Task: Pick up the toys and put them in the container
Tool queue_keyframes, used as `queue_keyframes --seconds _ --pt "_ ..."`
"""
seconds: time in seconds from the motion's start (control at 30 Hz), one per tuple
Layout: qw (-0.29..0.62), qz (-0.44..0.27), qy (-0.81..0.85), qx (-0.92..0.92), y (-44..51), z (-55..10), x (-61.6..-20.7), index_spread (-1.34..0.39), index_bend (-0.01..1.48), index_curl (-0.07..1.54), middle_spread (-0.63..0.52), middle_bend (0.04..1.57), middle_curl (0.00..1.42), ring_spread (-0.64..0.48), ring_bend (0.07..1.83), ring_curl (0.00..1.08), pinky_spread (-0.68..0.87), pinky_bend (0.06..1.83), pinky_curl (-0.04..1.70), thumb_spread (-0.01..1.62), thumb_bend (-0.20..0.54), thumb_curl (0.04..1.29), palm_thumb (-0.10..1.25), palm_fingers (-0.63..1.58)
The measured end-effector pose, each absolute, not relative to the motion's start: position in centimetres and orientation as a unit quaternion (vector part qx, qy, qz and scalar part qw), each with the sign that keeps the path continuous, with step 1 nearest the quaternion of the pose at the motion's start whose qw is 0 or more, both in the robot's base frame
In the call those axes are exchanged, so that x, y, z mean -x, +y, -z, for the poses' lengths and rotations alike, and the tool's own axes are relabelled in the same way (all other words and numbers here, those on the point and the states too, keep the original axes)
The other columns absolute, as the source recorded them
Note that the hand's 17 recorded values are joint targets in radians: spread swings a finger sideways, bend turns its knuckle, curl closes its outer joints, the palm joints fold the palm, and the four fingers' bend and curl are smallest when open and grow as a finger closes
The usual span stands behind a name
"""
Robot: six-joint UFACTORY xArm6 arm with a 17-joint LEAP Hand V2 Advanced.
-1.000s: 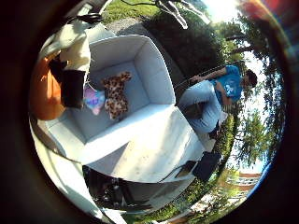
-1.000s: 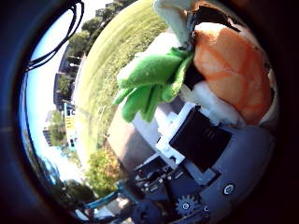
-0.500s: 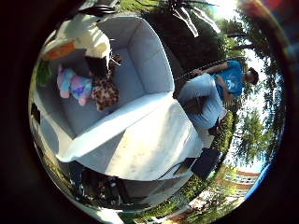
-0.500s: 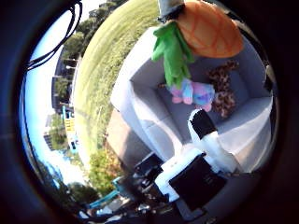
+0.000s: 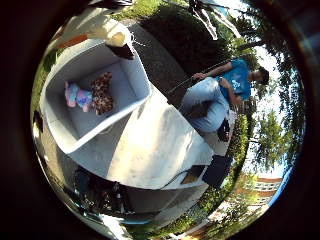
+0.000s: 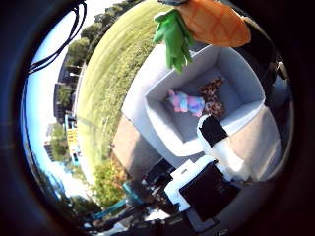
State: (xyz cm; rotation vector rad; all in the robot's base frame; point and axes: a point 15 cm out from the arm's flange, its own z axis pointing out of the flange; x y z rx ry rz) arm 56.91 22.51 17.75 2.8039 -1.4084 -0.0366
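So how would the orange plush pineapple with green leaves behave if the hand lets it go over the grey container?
The orange plush pineapple with green leaves looks soft and stuffed, so probably light, landing quietly. Its leaves hang limp, so they likely flop. Its rounded body might roll a little, but the walls of the grey container should keep it near the pastel plush toy and the spotted brown plush toy.

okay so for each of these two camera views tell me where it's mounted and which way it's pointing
Little finger side palm view: on the palm, looking down into the grey container holding a pastel plush and a spotted plush; a white fingertip shows at the rim.
Thumb side palm view: on the palm, facing the same container past the pineapple toy; the hand reaches in from the edge.
Shared: container and both plushes.
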Motion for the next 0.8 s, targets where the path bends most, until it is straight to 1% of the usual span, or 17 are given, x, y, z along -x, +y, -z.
queue_keyframes --seconds 0.03,0.07,0.1,0.17,0.2,0.23,0.3,0.33,0.37,0.4,0.47,0.57,0.6,0.7,0.8 --pt "0.001 0.013 -0.449 -0.893 22.5 -17.7 -56.9 -0.41 0.06 0.3 0.06 0.35 0.37 0.33 0.6 0.31 0.55 0.95 0.43 1.07 -0.028 0.45 0.74 0.04" --pt "0.0 0.012 -0.45 -0.893 22.5 -17.6 -57.0 -0.4 0.06 0.29 0.05 0.37 0.38 0.33 0.6 0.31 0.55 0.95 0.42 1.08 -0.026 0.45 0.75 0.04" --pt "-0.001 0.012 -0.452 -0.892 22.1 -17.6 -57.2 -0.37 0.06 0.27 0.04 0.44 0.4 0.32 0.6 0.31 0.54 0.92 0.41 1.08 -0.028 0.45 0.75 0.06" --pt "0.0 0.013 -0.452 -0.892 21.9 -17.5 -57.2 -0.35 0.11 0.24 0.03 0.53 0.42 0.32 0.58 0.3 0.54 0.87 0.38 1.08 -0.03 0.45 0.74 0.09" --pt "0.001 0.014 -0.452 -0.892 21.9 -17.5 -57.1 -0.34 0.16 0.25 0.03 0.52 0.41 0.32 0.56 0.3 0.54 0.85 0.37 1.08 -0.028 0.46 0.74 0.1" --pt "0.004 0.016 -0.45 -0.893 22.0 -17.4 -57.0 -0.33 0.23 0.27 0.03 0.44 0.39 0.32 0.54 0.3 0.54 0.84 0.36 1.08 -0.028 0.46 0.74 0.09" --pt "0.005 0.015 -0.448 -0.894 22.1 -17.3 -56.9 -0.33 0.27 0.29 0.03 0.34 0.37 0.32 0.52 0.29 0.55 0.82 0.35 1.08 -0.026 0.46 0.75 0.1" --pt "0.005 0.015 -0.448 -0.894 22.1 -17.3 -56.9 -0.32 0.27 0.29 0.03 0.33 0.36 0.32 0.51 0.29 0.55 0.82 0.35 1.08 -0.026 0.46 0.75 0.1" --pt "0.006 0.017 -0.448 -0.894 22.1 -17.1 -56.9 -0.33 0.22 0.29 0.02 0.33 0.37 0.32 0.51 0.29 0.55 0.82 0.34 1.08 -0.027 0.46 0.75 0.1" --pt "0.007 0.019 -0.449 -0.893 22.1 -16.9 -56.8 -0.33 0.16 0.28 0.01 0.38 0.38 0.32 0.5 0.29 0.55 0.8 0.33 1.08 -0.027 0.46 0.75 0.12" --pt "0.009 0.021 -0.449 -0.893 22.1 -16.6 -56.7 -0.33 0.15 0.26 0.0 0.4 0.38 0.31 0.49 0.29 0.55 0.77 0.31 1.08 -0.029 0.46 0.75 0.13" --pt "0.012 0.02 -0.447 -0.894 22.1 -16.7 -56.6 -0.33 0.19 0.28 0.02 0.25 0.35 0.31 0.49 0.29 0.54 0.77 0.31 1.09 -0.028 0.46 0.75 0.08" --pt "0.01 0.019 -0.448 -0.894 22.0 -16.9 -56.7 -0.33 0.19 0.28 0.03 0.22 0.34 0.31 0.48 0.29 0.54 0.77 0.3 1.09 -0.029 0.46 0.74 0.08" --pt "0.002 0.015 -0.446 -0.895 21.8 -18.8 -56.7 -0.32 0.18 0.28 0.04 0.18 0.33 0.31 0.45 0.29 0.53 0.76 0.29 1.09 -0.03 0.46 0.74 0.07" --pt "-0.004 0.009 -0.441 -0.898 20.7 -23.8 -55.4 -0.32 0.18 0.29 0.05 0.17 0.33 0.31 0.43 0.28 0.52 0.74 0.28 1.1 -0.028 0.46 0.74 0.05"
